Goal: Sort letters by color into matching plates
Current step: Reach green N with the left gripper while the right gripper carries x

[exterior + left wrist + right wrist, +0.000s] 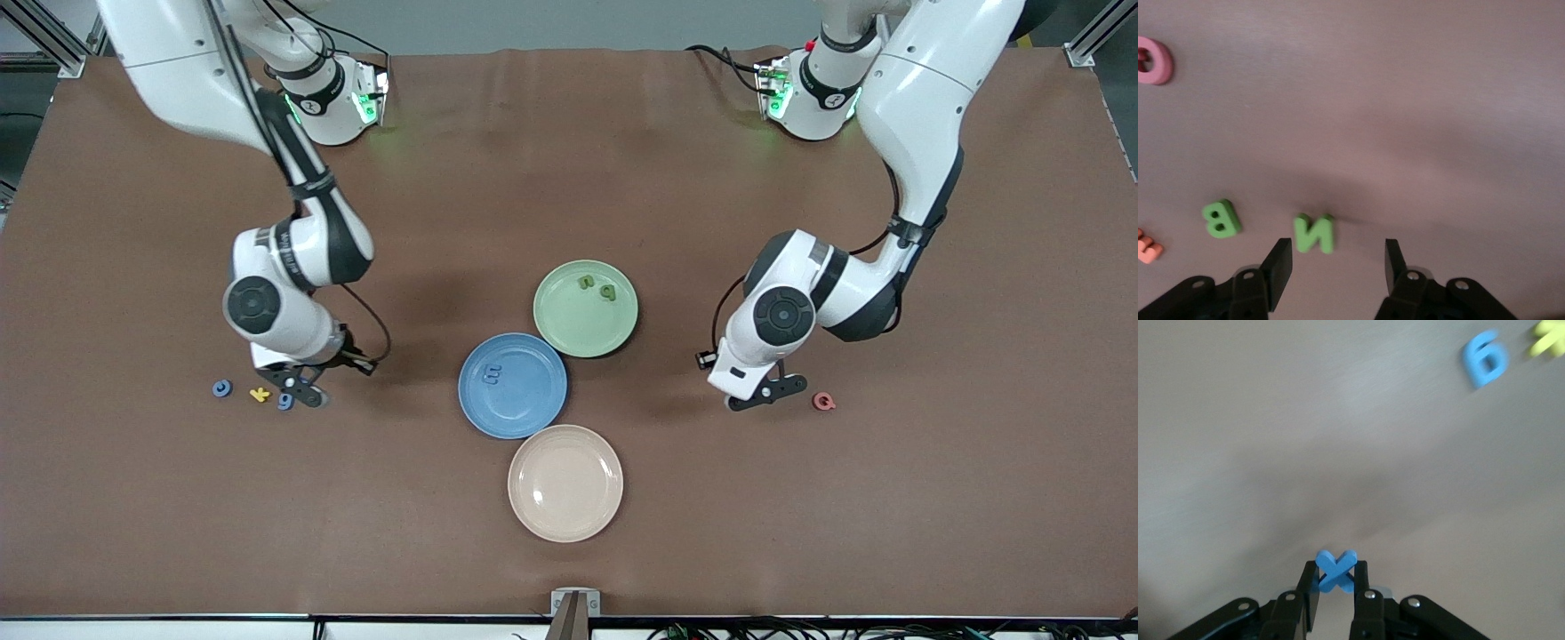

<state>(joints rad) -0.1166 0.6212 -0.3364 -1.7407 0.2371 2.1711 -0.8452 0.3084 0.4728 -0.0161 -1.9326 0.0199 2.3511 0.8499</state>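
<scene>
Right gripper [1335, 577] clamps a blue x [1335, 570] just above the desk [569, 160]; left gripper [1338, 260], fingers apart, hovers by a green N [1315, 233]; thin grip may slip

The brown table [569, 160] is carrying a pale green plate [569, 333], a medium blue plate [524, 409] and a cream plate [565, 507]. A blue x [1335, 569] is showing between black fingers [1360, 593]. Green N [1315, 233], green B [1221, 219], pink Q [824, 402], yellow k [259, 394] are lying about.
</scene>
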